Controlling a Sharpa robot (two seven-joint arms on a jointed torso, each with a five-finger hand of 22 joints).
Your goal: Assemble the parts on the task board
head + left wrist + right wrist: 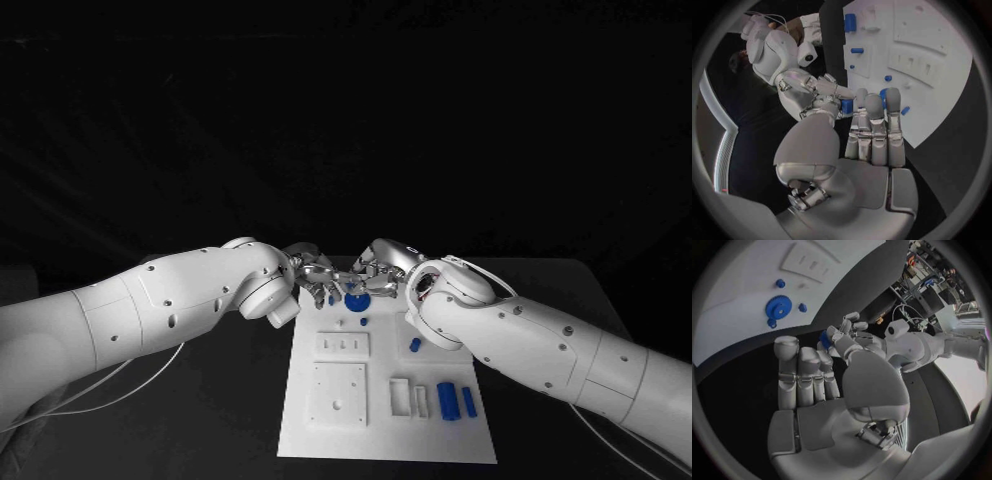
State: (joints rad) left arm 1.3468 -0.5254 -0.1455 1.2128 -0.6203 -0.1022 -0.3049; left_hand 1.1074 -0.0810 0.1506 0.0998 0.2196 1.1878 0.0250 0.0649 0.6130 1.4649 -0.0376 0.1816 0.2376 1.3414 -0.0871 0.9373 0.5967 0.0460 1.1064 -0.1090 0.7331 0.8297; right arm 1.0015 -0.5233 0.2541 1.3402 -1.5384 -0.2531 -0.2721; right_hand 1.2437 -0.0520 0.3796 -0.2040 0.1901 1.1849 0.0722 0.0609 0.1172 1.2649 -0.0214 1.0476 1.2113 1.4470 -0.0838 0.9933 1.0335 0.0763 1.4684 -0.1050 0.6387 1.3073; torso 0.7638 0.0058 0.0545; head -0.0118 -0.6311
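The white task board (387, 420) lies lengthwise before me. Both hands meet over its far end. My right hand pinches a small blue part (846, 106) between thumb and a finger. The fingertips (834, 92) of my left hand reach in against the same part (825, 338); whether they grip it I cannot tell. Just beside the hands, a blue gear (778, 307) sits on the board (742, 300), with small blue pieces (802, 307) around it. Two blue cylinders (459, 400) lie near the board's near right corner.
Raised white blocks with slots and holes (342, 393) take up the board's left half, and white holders (408, 397) stand beside the cylinders. A small blue piece (415, 344) lies mid-board by my right forearm. Black table (216, 430) surrounds the board.
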